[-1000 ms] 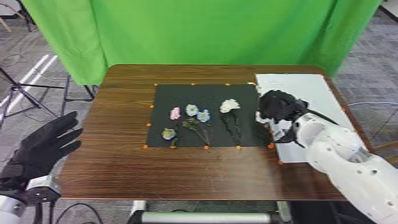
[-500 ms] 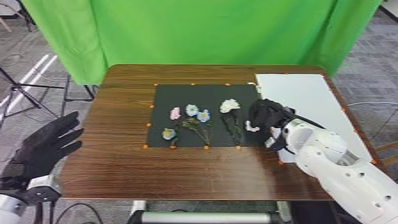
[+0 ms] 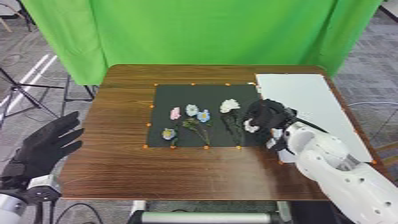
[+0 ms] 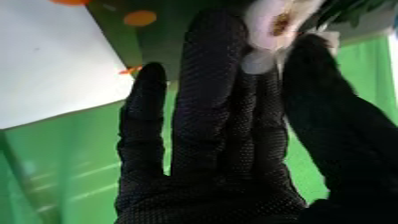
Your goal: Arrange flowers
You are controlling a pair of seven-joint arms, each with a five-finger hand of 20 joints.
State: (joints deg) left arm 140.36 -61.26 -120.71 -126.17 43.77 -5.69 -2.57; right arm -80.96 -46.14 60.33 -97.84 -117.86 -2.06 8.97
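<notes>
Left hand (image 3: 40, 147): wide, off the table's (image 3: 160, 175) near left side. Right hand (image 3: 269, 114): narrow, white flower (image 4: 277, 24) pinched between thumb and fingers, over the mat's (image 3: 163, 92) right part. Judged step: adding this flower to the row. Next move calls for lowering it, stem clear of the large white bloom (image 3: 229, 105), then releasing gently.

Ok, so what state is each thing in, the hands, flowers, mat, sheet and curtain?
Left hand, open
Right hand, pinching a white flower
Other white flower, lying on the mat
Pink flower, lying there too
Two blue flowers, lying side by side
Black mat, flat
White sheet, flat
Green curtain, hanging
</notes>
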